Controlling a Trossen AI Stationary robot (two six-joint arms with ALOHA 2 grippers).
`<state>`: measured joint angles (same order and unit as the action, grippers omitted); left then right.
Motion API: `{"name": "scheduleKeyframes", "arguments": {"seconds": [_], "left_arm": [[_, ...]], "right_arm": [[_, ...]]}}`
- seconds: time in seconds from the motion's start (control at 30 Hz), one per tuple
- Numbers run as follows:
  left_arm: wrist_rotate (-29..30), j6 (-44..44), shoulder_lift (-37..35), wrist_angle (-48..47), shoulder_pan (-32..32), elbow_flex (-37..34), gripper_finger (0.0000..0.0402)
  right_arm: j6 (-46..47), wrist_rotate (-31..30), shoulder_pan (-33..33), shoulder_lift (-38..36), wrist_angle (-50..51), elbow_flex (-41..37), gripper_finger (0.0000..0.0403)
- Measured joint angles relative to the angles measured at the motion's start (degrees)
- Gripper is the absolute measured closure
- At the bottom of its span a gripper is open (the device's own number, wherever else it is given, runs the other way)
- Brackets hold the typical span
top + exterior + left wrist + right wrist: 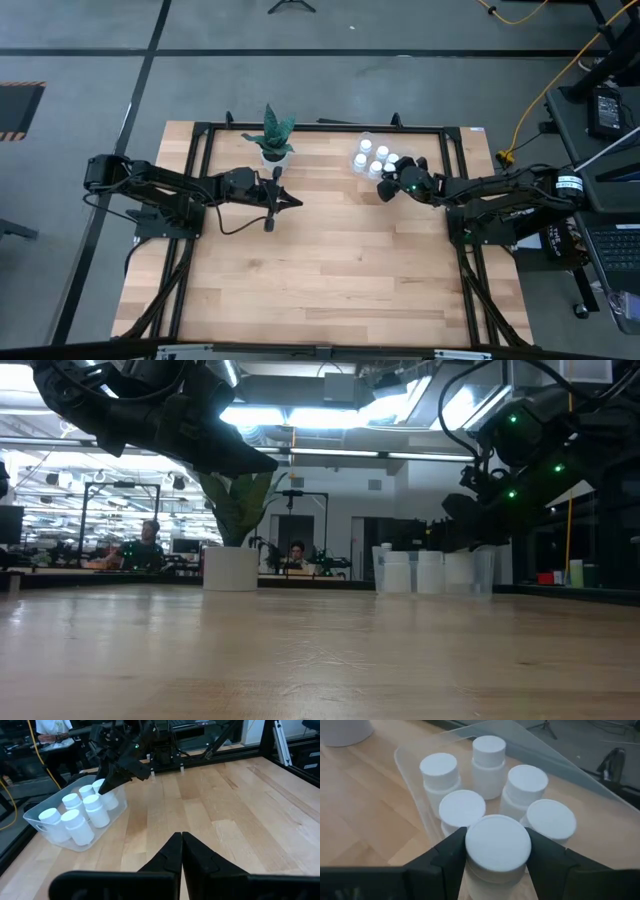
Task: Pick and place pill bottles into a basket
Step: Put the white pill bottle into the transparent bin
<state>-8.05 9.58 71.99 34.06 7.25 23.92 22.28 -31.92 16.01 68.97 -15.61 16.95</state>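
Right wrist view puts us right on top of the action: the right gripper has its two dark fingers open around the cap of a pill bottle, one finger on each side, and that sixth bottle sits at the near edge of the basket, tight against the other five pill bottles standing upright inside. From the high view, the basket lies at the far side of the table, right of centre, with white caps clustered in it and the right gripper reaching in at its near right corner. The left gripper hovers over the middle-left of the table, well apart from the basket, its fingers pressed together to a point with nothing between them; the left wrist view confirms the closed tips. Just beyond it stands a white pot with a green plant. In the low view, people sit at desks in the room behind.
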Motion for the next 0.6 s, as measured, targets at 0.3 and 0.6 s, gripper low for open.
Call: {"name": "scheduleKeyframes", "arguments": {"seconds": [0.3,0.6], "left_arm": [[0.0,-1.33,0.0,0.0,-0.01,0.0,0.0395],[0.01,-1.35,0.0,0.0,-0.01,0.0,0.0394]], "right_arm": [[-0.12,0.55,0.0,-0.04,0.13,0.04,0.0216],[-3.04,1.73,-0.02,-0.04,1.76,2.17,0.0222]]}}
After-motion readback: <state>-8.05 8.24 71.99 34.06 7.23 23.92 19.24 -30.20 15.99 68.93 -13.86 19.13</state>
